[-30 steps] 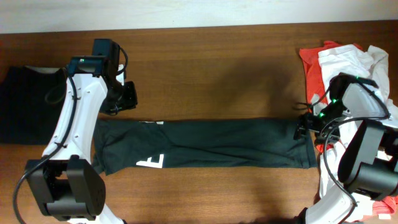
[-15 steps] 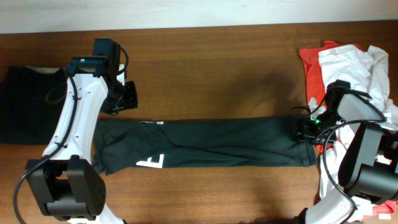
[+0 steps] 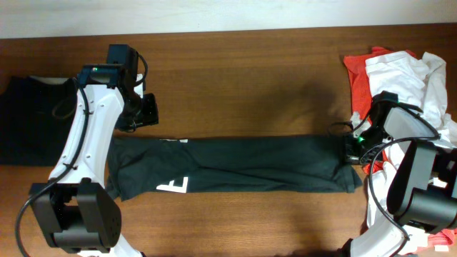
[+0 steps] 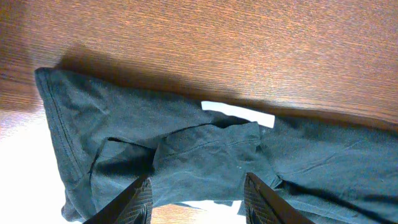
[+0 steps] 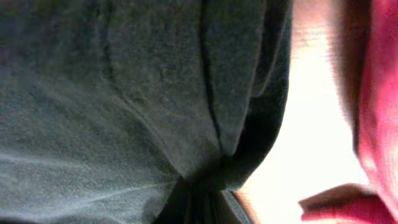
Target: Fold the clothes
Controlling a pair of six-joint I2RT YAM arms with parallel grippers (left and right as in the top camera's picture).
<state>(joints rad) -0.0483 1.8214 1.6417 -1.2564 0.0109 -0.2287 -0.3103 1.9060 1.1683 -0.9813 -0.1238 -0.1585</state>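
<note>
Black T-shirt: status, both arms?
Left gripper open over left end. Right gripper pinching black T-shirt at right end. Shirt in long strip. Red-white pile close alongside.

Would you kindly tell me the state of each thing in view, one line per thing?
black T-shirt: folded into a long band, flat on the table, right end pinched.
left tool: open, above the band's left end, holding nothing.
right tool: shut on the band's right end.
other black garment: lying flat at the left edge.
red and white shirts: crumpled heap, unfolded.
</note>
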